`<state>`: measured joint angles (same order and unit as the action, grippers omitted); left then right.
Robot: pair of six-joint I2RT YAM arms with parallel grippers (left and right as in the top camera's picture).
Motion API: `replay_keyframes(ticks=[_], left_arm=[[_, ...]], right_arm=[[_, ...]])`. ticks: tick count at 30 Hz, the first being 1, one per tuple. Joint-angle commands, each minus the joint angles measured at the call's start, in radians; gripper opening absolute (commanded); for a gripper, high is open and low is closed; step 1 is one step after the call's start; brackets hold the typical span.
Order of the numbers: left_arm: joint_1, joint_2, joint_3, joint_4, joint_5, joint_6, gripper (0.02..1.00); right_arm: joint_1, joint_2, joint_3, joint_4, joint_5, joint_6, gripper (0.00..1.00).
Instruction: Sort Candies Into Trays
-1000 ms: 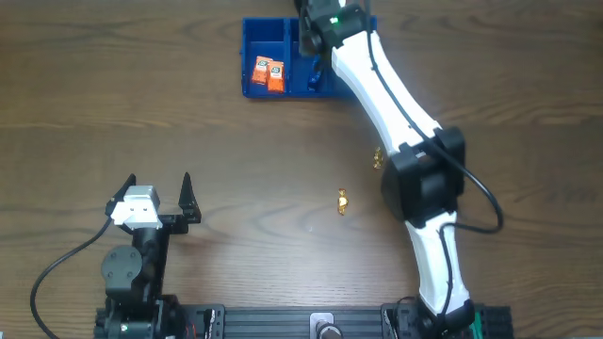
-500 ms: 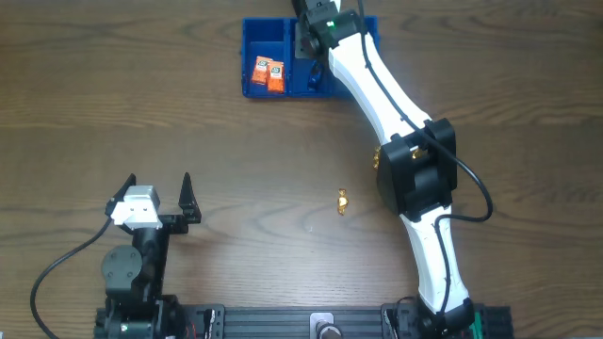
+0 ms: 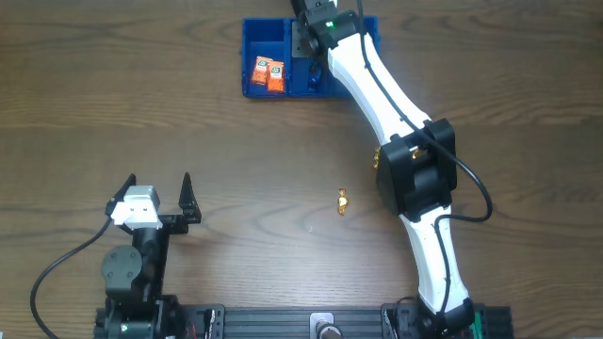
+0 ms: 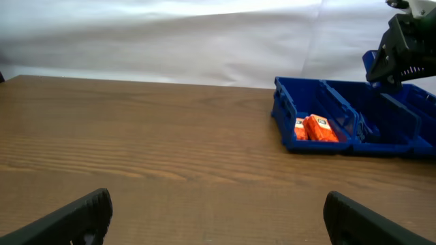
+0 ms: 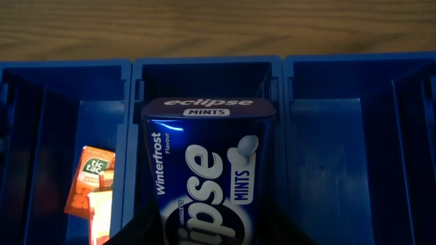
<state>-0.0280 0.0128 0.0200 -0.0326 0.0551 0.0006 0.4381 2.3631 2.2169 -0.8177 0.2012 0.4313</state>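
Observation:
My right gripper is over the blue tray at the table's far side, shut on a blue mint tin. In the right wrist view the tin stands upright above the tray's middle compartment and hides the fingers. Two orange candy boxes lie in the compartment to its left. Two gold wrapped candies lie on the table: one in the middle, one half hidden by the right arm. My left gripper rests open near its base, far from the tray.
The brown wooden table is bare to the left of and in front of the tray. The right arm's elbow stands over the table's right middle. The tray's right compartment holds nothing that I can see.
Over the last second the right arm's elbow swung up and left and the gripper edged further over the tray. The left arm kept still.

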Motion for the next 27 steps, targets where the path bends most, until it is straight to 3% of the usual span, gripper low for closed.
replay_keyframes(ticks=[1, 3, 12, 20, 24, 27], left_arm=[[0.003, -0.006, -0.015, -0.042, 0.008, 0.003, 0.998], [0.003, -0.006, -0.015, -0.042, 0.009, 0.003, 0.998], [0.003, -0.006, -0.015, -0.042, 0.008, 0.003, 0.998], [0.003, -0.006, -0.015, -0.042, 0.008, 0.003, 0.998], [0.003, -0.006, -0.015, -0.042, 0.008, 0.003, 0.998], [0.003, -0.006, -0.015, -0.042, 0.008, 0.003, 0.998]], right_arm=[[0.01, 0.011, 0.016, 0.004, 0.002, -0.014, 0.75], [0.014, 0.011, 0.016, 0.005, -0.003, -0.016, 1.0], [0.041, -0.097, 0.017, -0.106, -0.016, -0.036, 1.0], [0.112, -0.358, 0.014, -0.485, 0.037, -0.035, 1.0], [0.142, -0.439, -0.032, -0.698, 0.037, 0.06, 1.0], [0.157, -0.507, -0.158, -0.738, 0.036, 0.099, 1.0]])
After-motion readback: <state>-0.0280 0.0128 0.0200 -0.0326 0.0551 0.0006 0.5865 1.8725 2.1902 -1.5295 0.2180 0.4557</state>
